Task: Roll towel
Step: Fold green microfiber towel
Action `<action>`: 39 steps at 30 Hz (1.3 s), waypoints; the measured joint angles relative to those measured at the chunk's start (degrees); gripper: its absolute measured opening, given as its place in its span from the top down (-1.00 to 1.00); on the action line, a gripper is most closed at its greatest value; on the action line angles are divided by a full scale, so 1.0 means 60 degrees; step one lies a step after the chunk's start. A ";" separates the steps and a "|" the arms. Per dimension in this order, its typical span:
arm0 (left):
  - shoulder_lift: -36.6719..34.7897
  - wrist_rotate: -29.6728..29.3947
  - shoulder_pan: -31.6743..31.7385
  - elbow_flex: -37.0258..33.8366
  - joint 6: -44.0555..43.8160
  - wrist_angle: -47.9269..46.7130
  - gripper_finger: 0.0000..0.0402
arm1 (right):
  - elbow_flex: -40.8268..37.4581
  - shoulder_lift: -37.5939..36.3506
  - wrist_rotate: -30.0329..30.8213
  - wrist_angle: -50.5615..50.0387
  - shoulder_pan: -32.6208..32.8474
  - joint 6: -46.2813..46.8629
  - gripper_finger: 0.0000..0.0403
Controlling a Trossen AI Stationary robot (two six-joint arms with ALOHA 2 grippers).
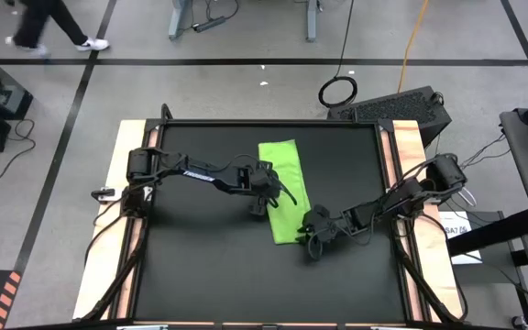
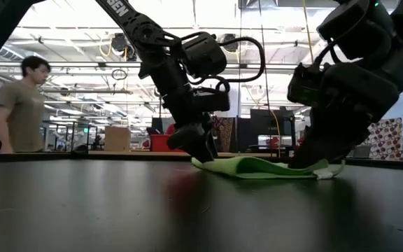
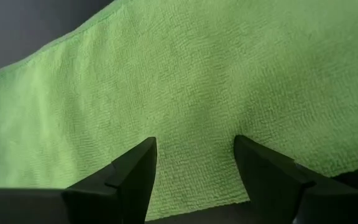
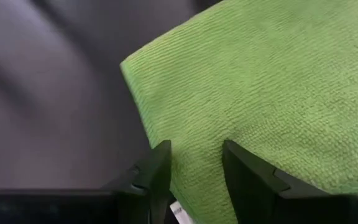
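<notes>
The lime-green towel (image 1: 284, 188) lies flat on the black table as a long strip running from far to near. It also shows in the low view (image 2: 264, 166). My left gripper (image 1: 262, 203) is open and points down at the towel's left long edge, about halfway along it (image 3: 194, 162). My right gripper (image 1: 314, 234) is open and stands low over the towel's near right corner (image 4: 196, 165). A small white tag (image 4: 178, 211) shows at that corner. My left gripper comes from above, slanting in from the table's left. Its open fingertips (image 3: 135, 168) reach down to the cloth just inside the left long edge (image 3: 191, 193), which lies flat. My right gripper's open fingertips (image 4: 157, 165) stand on either side of a strip of the near corner (image 4: 197, 180), coming from above. I cannot tell whether they touch it.
The black tabletop (image 1: 200, 266) has wooden side rails (image 1: 117, 183). A person (image 2: 23, 105) is in the room beyond the table's far edge. The same person walks across the floor past the far left corner (image 1: 53, 27).
</notes>
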 joint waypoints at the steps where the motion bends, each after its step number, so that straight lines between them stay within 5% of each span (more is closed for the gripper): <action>1: -0.0006 -0.0056 -0.0007 0.0000 0.0225 -0.0109 -0.13 | 0.0081 0.0129 0.0017 0.0041 0.0073 0.0059 0.32; 11: 0.0009 -0.0431 -0.0268 -0.0011 0.1336 -0.0280 -0.13 | 0.1779 0.1347 -0.0863 0.0184 0.0497 -0.0607 0.32; 19: -0.0534 -0.0840 -0.0830 0.0581 0.1400 -0.1504 -0.13 | 0.2891 0.0501 -0.1002 -0.2646 0.0497 -0.1636 0.32; 27: -0.1117 -0.0247 -0.1615 0.0707 0.0511 -0.2063 -0.13 | 0.3038 -0.0848 0.0004 -0.5116 0.0865 -0.2347 0.32; 31: -0.1073 0.0478 -0.2260 0.0696 0.0164 -0.2009 -0.13 | 0.3006 -0.0791 0.0148 -0.5384 0.1409 -0.3925 0.32; 39: -0.1057 -0.0044 -0.3461 0.0681 -0.0337 -0.1764 -0.13 | 0.2906 -0.0330 0.2005 -0.4784 0.2518 -0.5400 0.32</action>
